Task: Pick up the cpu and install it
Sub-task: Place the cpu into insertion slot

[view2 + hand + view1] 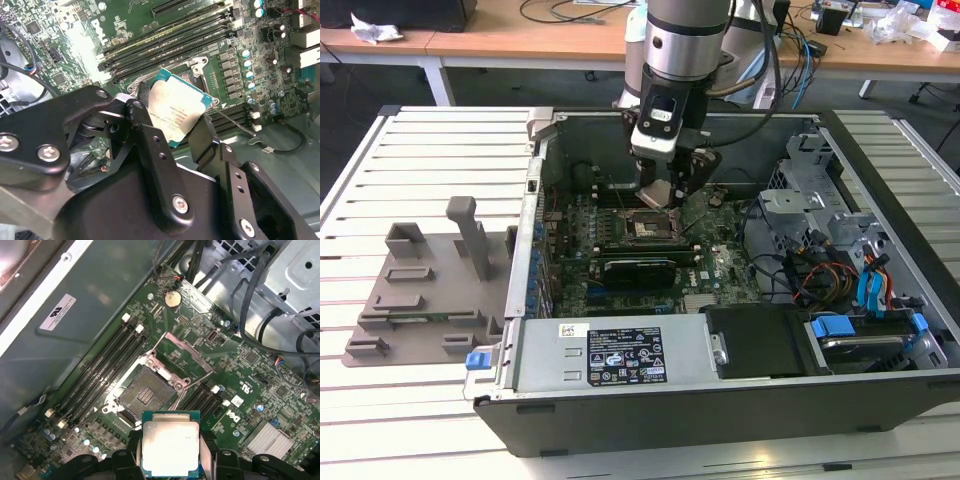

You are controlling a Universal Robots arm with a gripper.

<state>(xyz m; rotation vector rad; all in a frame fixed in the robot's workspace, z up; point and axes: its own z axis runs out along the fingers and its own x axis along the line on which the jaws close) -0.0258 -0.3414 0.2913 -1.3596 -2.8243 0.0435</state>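
Currently: cpu (pixel 170 447), likely light, stiff, fragile underneath; best held by opposite edges; gripper (pixel 172 120) clamped on those edges, cpu hanging above open socket (pixel 145 396), apart.

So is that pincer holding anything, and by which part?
Yes: the pincer grips the cpu by two opposite side edges, near the open socket.

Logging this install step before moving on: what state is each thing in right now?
cpu: gripped by two edges, held over the board, not yet in the socket.
gripper: shut on the cpu.
socket: open, empty.
load plate: swung up.
case: open, board exposed.
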